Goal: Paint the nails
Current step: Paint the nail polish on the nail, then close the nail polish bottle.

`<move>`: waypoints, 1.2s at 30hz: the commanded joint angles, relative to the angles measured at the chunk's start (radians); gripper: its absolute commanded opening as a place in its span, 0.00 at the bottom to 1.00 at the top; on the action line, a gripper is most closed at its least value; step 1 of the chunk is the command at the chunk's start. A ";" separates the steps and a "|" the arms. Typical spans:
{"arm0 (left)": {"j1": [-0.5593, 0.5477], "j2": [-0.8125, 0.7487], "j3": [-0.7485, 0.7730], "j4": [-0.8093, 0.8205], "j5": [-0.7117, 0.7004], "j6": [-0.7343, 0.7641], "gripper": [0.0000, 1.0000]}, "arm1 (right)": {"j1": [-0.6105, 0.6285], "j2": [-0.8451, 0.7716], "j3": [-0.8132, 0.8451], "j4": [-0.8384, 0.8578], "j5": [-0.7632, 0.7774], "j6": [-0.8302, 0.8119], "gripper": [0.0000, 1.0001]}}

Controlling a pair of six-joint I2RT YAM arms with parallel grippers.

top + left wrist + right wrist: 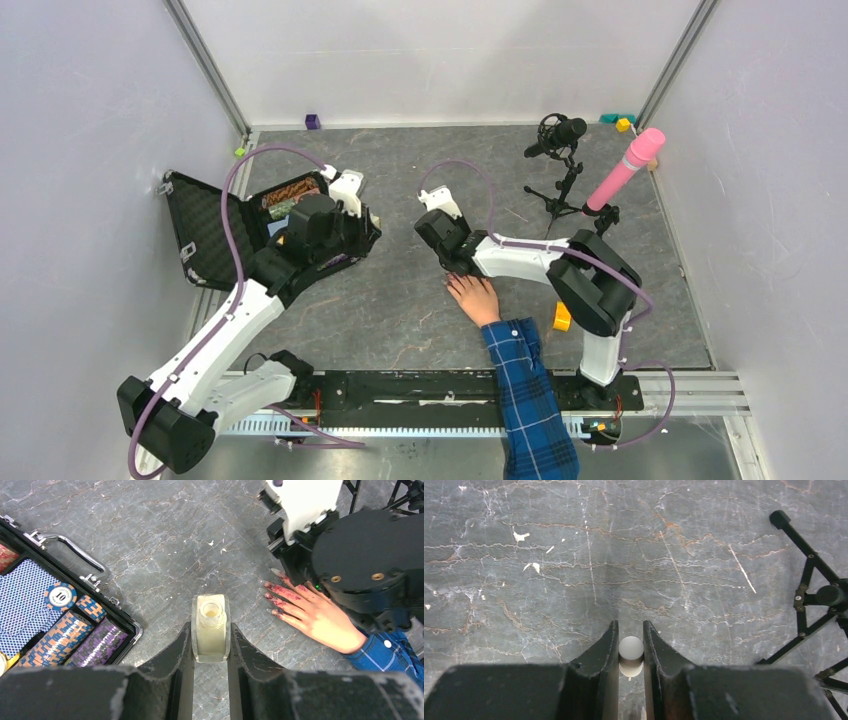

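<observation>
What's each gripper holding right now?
Left gripper: closed on the small uncapped bottle.
Right gripper: closed on a white round-topped cap, likely the brush.

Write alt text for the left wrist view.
The left gripper is shut on an uncapped pale bottle. To its right a hand lies flat on the grey table, nails smeared dark pink, under the right arm. An open case of poker chips sits at left.

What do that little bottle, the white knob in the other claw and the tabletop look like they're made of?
The bottle: likely glass, clear and glossy, pale liquid showing through thick walls. The white knob: probably smooth plastic, with a soft sheen. The tabletop: stone-look grey with rusty veins, matte; real stone or printed sheet, I cannot tell.
</observation>
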 commanded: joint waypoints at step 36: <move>-0.013 -0.013 -0.051 0.282 0.855 -0.009 0.02 | -0.087 -0.563 0.220 -0.044 -0.960 0.022 0.00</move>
